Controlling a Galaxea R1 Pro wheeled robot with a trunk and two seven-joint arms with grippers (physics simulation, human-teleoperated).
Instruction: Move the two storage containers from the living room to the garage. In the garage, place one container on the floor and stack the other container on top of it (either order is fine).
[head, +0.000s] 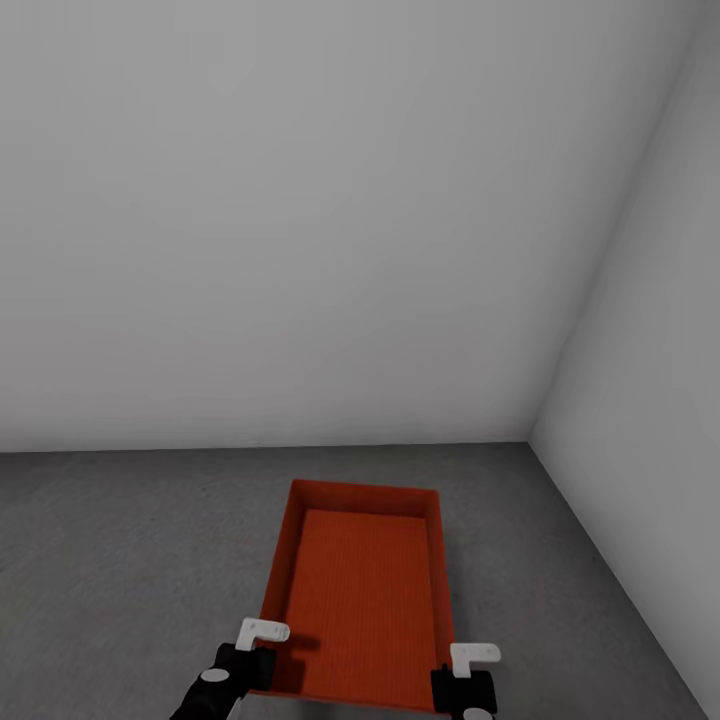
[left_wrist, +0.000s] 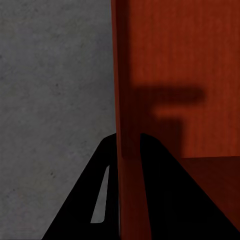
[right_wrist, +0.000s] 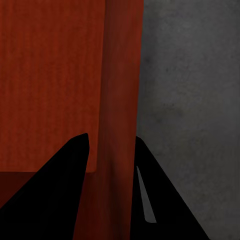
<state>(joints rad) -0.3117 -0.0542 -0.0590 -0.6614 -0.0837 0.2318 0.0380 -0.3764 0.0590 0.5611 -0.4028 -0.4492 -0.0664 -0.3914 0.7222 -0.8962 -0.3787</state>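
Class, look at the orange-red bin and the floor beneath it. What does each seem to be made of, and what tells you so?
Storage container: probably matte plastic, judging by its thin straight walls and finely ribbed base. Floor: looks like bare concrete, grey, mottled and dull.

No text, label, brand, number or sign can be read anywhere — the orange-red storage container (head: 362, 590), the grey concrete floor (head: 120, 560) and the white walls (head: 300, 200) are all plain and unmarked.
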